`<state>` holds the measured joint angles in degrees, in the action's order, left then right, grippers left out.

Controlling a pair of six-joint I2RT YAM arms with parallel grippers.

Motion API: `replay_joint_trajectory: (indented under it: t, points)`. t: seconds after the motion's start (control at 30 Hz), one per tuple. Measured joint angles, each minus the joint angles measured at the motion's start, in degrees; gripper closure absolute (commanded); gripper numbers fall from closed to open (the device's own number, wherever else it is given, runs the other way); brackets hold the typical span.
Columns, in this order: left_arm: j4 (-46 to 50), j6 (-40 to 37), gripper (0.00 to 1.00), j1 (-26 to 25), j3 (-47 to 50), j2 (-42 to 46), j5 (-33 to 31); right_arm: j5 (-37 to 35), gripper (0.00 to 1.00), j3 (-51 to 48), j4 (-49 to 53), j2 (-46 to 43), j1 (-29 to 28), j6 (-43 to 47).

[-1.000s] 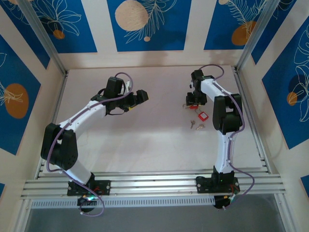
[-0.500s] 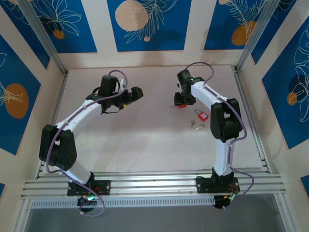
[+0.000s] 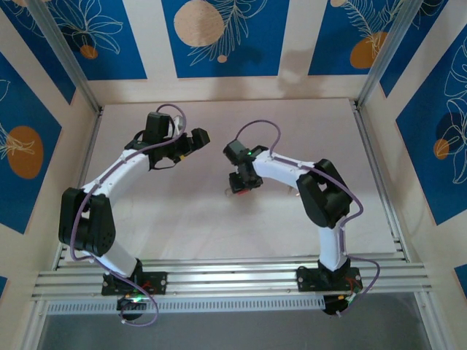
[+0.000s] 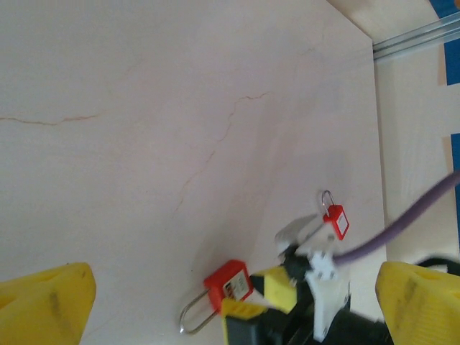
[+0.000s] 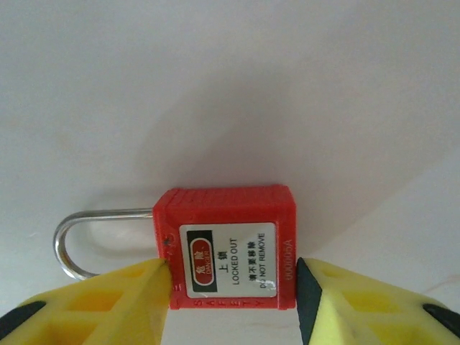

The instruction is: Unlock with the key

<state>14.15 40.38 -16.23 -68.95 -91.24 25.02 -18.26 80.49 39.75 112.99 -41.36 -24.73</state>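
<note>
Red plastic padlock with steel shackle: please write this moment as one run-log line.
right gripper: shut on red plastic padlock with steel shackle | left gripper: open, empty | second red padlock: lying on table

A padlock (image 5: 224,215) of smooth red plastic carries a glossy printed label (image 5: 227,259) and a polished metal shackle (image 5: 66,241). Yellow plastic fingers (image 5: 108,302) look matt and lightly scuffed; the pale tabletop (image 4: 144,108) is smooth, matt, faintly veined like stone.
</note>
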Motion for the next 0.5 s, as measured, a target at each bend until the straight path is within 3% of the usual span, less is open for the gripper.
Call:
replay_joint_trajectory:
  t: [0.2,0.5]
  points:
    - [0.02,-0.02,0.01,0.00,0.00,-0.02,-0.02,-0.39,0.46,-0.63,-0.11,-0.37,-6.08,-7.23]
    - [0.00,0.00,0.01,0.26,0.00,-0.59,0.02,9.03,0.43,-8.37,-2.12,-5.44,-6.23,-15.15]
